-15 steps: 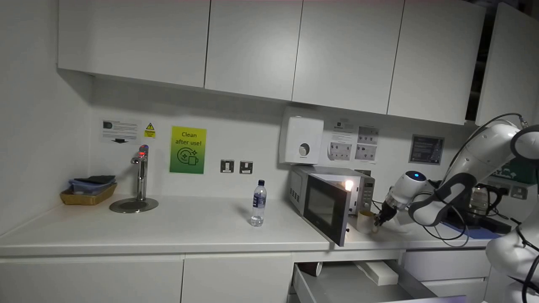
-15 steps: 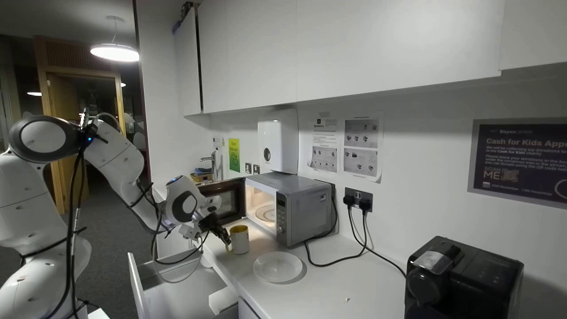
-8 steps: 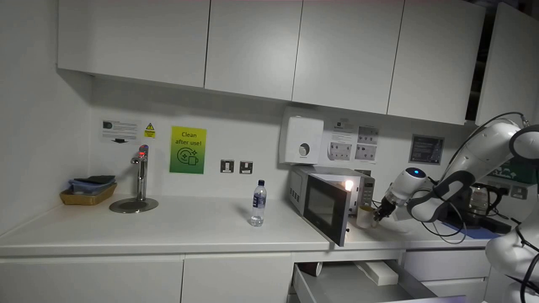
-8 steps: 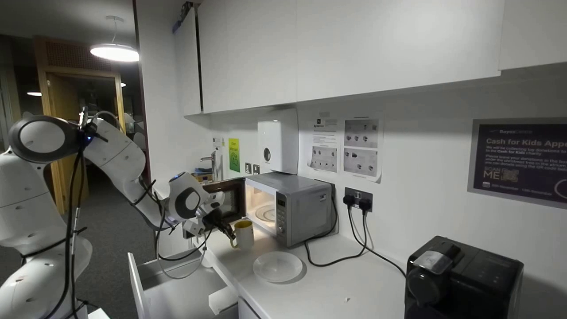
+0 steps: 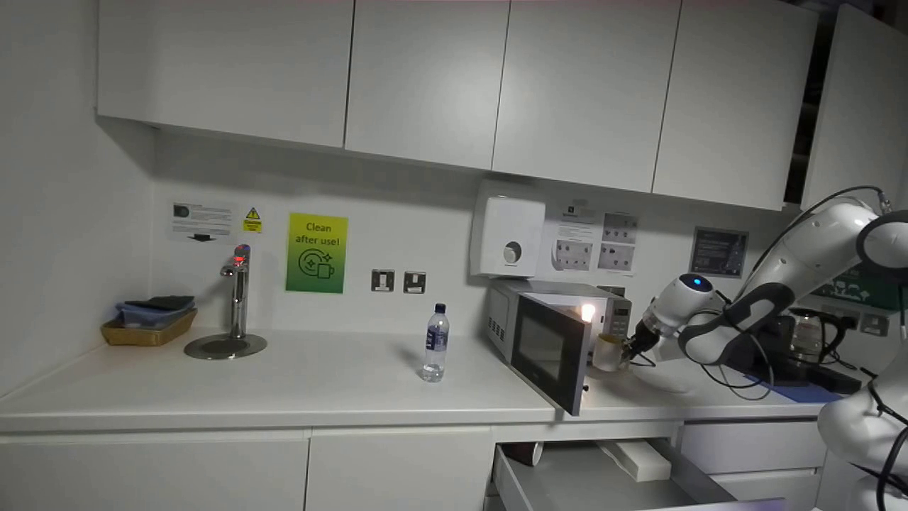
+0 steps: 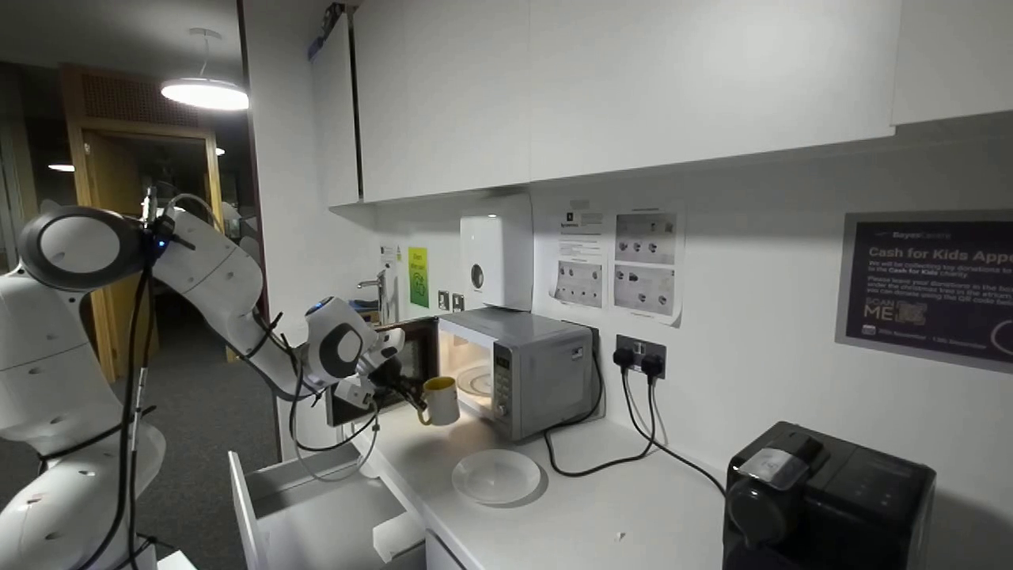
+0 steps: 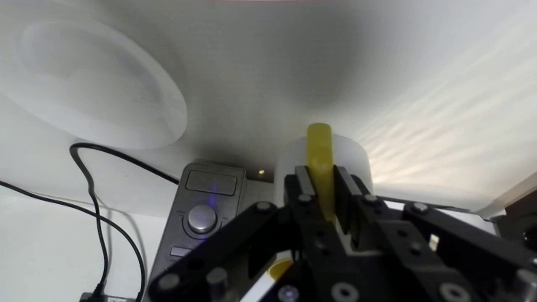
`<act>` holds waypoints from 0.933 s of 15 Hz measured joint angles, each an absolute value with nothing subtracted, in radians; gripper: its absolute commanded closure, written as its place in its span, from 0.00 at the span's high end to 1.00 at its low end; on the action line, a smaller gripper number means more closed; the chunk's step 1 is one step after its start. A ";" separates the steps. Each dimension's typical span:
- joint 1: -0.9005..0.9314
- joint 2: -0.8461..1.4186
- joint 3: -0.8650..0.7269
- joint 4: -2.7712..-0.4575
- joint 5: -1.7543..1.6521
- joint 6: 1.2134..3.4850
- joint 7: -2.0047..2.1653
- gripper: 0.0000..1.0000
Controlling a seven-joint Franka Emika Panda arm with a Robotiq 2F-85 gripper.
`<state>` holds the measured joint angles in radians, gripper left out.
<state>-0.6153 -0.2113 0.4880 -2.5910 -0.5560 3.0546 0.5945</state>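
Note:
A white mug [image 6: 445, 405] with a yellow inside and a yellow handle hangs above the counter in both exterior views, slightly tilted. My gripper [image 7: 321, 172] is shut on the mug's yellow handle [image 7: 319, 147], with one finger on each side of it. The mug's white body [image 7: 351, 156] shows behind the fingers in the wrist view and is partly hidden by them. The grey microwave [image 6: 546, 368] stands just beyond the mug, lit inside, with a glass turntable [image 6: 476, 381]. Its door [image 5: 550, 348] is swung open, beside the mug.
A white plate [image 6: 497, 477] lies on the counter near the microwave. Below, a drawer [image 5: 589, 490] stands pulled out. A water bottle [image 5: 435, 346] stands past the microwave door. A black coffee machine [image 6: 831, 499] and power cables [image 6: 589, 473] are on the counter.
My gripper has risen with the mug in it, lifting it off the counter and moving it toward the microwave opening. The mug has tilted slightly. The door, plate and drawer have not moved.

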 measured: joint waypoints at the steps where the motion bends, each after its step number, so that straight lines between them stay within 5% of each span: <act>1: -0.615 -0.207 0.493 -2.578 -0.556 3.055 0.594 0.04; 14: -0.588 -0.083 0.520 -2.413 -0.556 3.049 0.524 0.04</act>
